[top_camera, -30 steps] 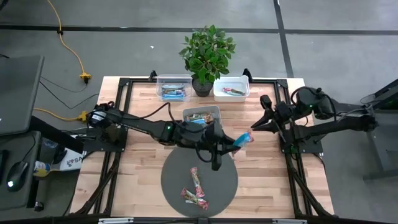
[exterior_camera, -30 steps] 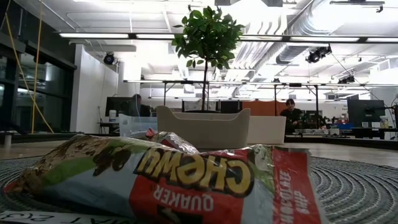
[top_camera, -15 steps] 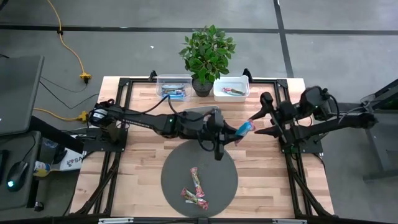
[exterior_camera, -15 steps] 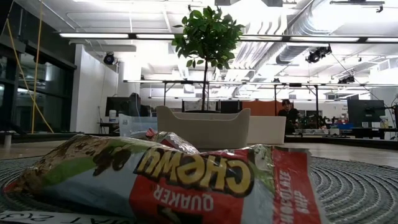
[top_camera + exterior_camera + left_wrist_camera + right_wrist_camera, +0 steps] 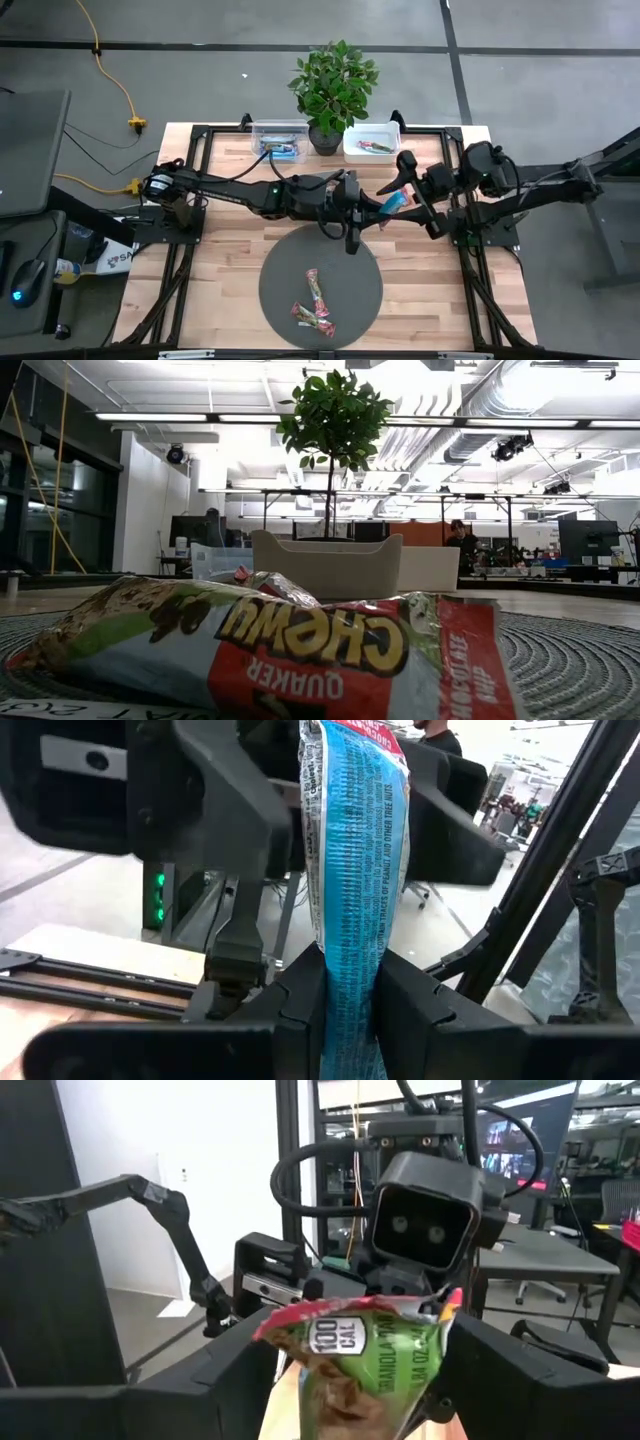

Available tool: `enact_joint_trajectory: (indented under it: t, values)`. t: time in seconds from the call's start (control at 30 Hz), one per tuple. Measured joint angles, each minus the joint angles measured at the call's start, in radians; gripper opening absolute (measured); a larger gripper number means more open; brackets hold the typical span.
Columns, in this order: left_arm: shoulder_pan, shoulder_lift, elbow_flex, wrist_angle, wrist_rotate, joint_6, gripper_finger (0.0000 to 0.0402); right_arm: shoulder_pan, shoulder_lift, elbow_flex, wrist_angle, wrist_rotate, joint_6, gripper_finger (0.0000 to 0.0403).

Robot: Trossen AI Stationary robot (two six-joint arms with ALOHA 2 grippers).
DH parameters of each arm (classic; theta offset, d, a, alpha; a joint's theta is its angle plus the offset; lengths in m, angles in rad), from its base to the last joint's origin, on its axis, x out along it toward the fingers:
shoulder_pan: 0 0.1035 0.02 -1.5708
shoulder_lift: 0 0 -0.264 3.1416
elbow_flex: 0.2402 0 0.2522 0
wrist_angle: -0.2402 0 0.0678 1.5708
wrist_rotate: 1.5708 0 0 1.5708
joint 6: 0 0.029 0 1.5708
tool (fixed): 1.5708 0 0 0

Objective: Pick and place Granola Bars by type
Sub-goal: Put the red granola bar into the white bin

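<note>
My left gripper (image 5: 374, 212) reaches in level from the table's left, over the middle, shut on a blue granola bar (image 5: 392, 205). In the left wrist view the bar (image 5: 355, 850) juts out past the fingers. My right gripper (image 5: 408, 198) comes from the right and stands open. Its fingers (image 5: 225, 1375) stand on either side of the bar's free end (image 5: 350, 1350) without touching it. Two more bars (image 5: 315, 300) lie flat on the grey round mat (image 5: 280, 270). One of them (image 5: 270, 645) fills the low view. My left gripper pinches one end of the blue bar (image 5: 348, 990) between its two fingers. The fingers come level from the table's left and lie along the bar. The bar sticks out toward my right gripper, lifted clear of the table.
At the far edge a clear bin (image 5: 278, 141) holds blue bars and a white bin (image 5: 372, 142) holds a red one. A potted plant (image 5: 333, 85) stands between them. A third bin (image 5: 325, 183) sits partly under my left arm. People sit in the room behind.
My right gripper has opened part way and come toward the table's left, so its fingers now flank the bar's free end. My left gripper has carried the bar a little toward the far edge, still lifted clear.
</note>
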Motion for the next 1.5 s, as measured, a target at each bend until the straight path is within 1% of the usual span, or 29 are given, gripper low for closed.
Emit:
enact_joint_trajectory:
  t: [0.1, 0.2, 0.57, 0.8, 0.97, 1.13, 1.2, 1.3, 1.5]
  values:
    - [0.0, 0.0, 0.0, 0.0, 0.0, 0.0, 0.0066, 0.0, 0.016, 0.0, 0.008, 0.002, 0.0, 0.0242]
    - [0.0, 0.0, 0.0, 0.0, 0.0, 0.0, 0.0066, 0.0, 0.019, 0.0, 0.008, 0.003, 0.0, 0.0231]
    - [0.0, 0.0, 0.0, -0.003, 0.001, 0.0, 0.0066, 0.0, 0.015, 0.0, 0.023, 0.01, 0.0, 0.0143]
    - [0.0, 0.0, 0.0, -0.003, 0.0, 0.0, 0.0066, 0.0, 0.015, 0.0, 0.021, 0.009, 0.018, 0.0095]
    - [0.0, 0.0, 0.0, -0.003, 0.0, 0.0, 0.0066, 0.0, 0.015, 0.0, 0.021, 0.004, 0.018, 0.0066]
    - [-0.001, 0.0, 0.0, -0.004, 0.001, 0.0, 0.0069, 0.0, 0.015, 0.0, 0.021, 0.004, 0.018, 0.0049]
    - [-0.001, 0.0, 0.0, -0.008, 0.001, 0.0, 0.0078, 0.0, 0.013, 0.0, 0.019, 0.004, 0.018, 0.0048]
    - [-0.001, 0.0, 0.0, -0.014, 0.001, 0.012, 0.0103, 0.0, 0.007, 0.0, 0.018, 0.008, 0.018, 0.0048]
    - [-0.001, 0.0, 0.0, -0.024, 0.004, 0.021, 0.0183, -0.003, -0.007, -0.001, 0.025, 0.009, 0.018, 0.0043]
